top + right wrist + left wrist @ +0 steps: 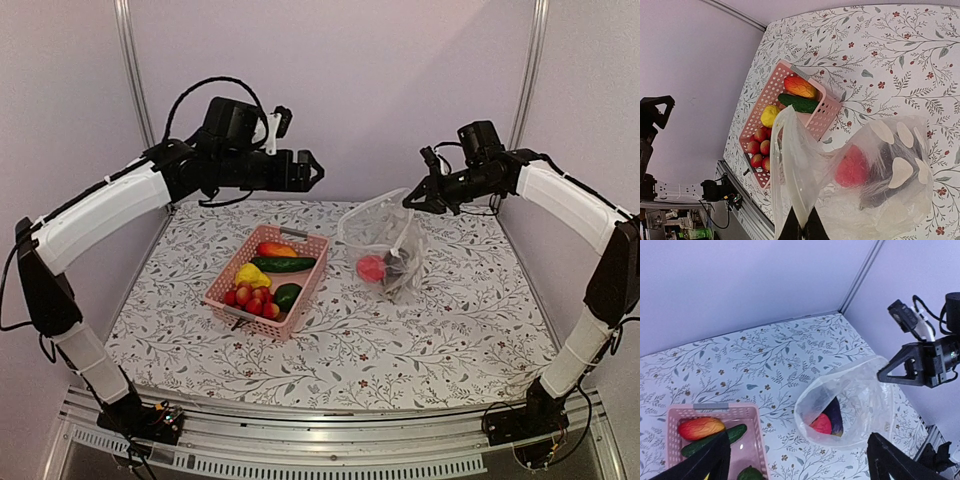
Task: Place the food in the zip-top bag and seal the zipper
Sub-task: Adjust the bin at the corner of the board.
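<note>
The clear zip-top bag [385, 240] stands on the table with its mouth held up. A red piece [821, 424] and a dark eggplant [835, 414] lie inside. My right gripper [801, 231] is shut on the bag's upper rim, where the pale zipper strip [773, 167] runs. The left gripper [316, 170] hangs open and empty, high between basket and bag; the bag's mouth [840, 405] shows between its fingers [707, 462]. More food sits in the pink basket [312, 262]: an orange-red piece [275, 250], a cucumber [284, 265], a yellow pepper [252, 275], red tomatoes [252, 298].
The basket stands left of the bag on the flowered table cover [400, 340]. Purple walls with metal corner posts [128, 60] close the back and sides. A metal rail [330, 420] runs along the near edge by the arm bases.
</note>
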{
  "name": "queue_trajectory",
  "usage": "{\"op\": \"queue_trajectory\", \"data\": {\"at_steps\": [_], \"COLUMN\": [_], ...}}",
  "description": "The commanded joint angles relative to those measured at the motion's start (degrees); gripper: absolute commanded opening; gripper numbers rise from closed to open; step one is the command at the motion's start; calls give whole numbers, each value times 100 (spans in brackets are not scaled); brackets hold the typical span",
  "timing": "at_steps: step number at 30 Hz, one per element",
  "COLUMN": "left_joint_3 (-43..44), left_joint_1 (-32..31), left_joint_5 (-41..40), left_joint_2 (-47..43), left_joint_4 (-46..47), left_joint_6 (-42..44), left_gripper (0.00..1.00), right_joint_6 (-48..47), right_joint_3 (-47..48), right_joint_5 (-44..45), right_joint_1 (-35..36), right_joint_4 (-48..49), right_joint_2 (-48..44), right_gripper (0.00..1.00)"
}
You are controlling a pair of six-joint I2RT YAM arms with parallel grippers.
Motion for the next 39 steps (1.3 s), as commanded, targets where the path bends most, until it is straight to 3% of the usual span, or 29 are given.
{"op": "queue_trajectory", "data": {"at_steps": [1,8,11,15,18,32,36,39], "left_joint_3": [-927,-2146,-2441,-3432,-3850,-2801,-2214,-1827], "left_joint_1": [263,535,448,52,229,409,451,510], "left_joint_5": [-805,-187,-20,13,-48,189,128,2], "left_joint_2": [-154,-632,-970,-2026,-2255,73,741,1037], "left_joint_4": [-1597,-2090,-2300,-1667,-1738,-2242,-2205,-2122], "left_joint_6": [-233,-767,-1021,-924,-990,-848,-746,-618], "left_gripper": [93,74,72,72,66,61,44,22], "right_joint_6": [-145,-264,-293,-370,-361,-373,-379,-375], "right_joint_3": [178,1,-41,-43,-44,-242,-210,-210], "right_joint_5": [112,173,196,215,206,117,78,79], "right_joint_1": [-91,-101,-100,-101,-98,-96,-101,-94], "right_joint_4": [72,57,42,15,15,95,77,66], "right_joint_2": [15,-16,-53,-39,-31,-56,-55,-94], "right_gripper": [0,0,0,0,0,0,0,0]}}
